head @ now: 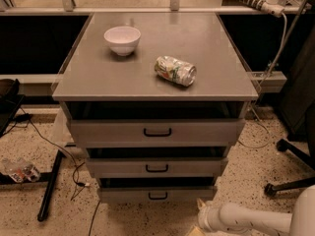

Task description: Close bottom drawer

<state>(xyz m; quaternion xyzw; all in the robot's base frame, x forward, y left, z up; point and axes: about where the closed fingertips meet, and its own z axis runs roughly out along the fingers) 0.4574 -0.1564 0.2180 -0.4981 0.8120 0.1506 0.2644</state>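
The bottom drawer is the lowest of three stacked grey drawers, with a small black bar handle. It stands slightly pulled out, with a dark gap above its front. My gripper sits at the frame's bottom edge, on the end of my white arm, which reaches in from the lower right. It is low over the floor, in front of and below the drawer's right end, apart from it. Only the tip of one finger is cut off by the frame.
The middle drawer and top drawer are also pulled out. A white bowl and a crushed can lie on the cabinet top. A chair base stands at right. A black stand leg and cables lie on the floor at left.
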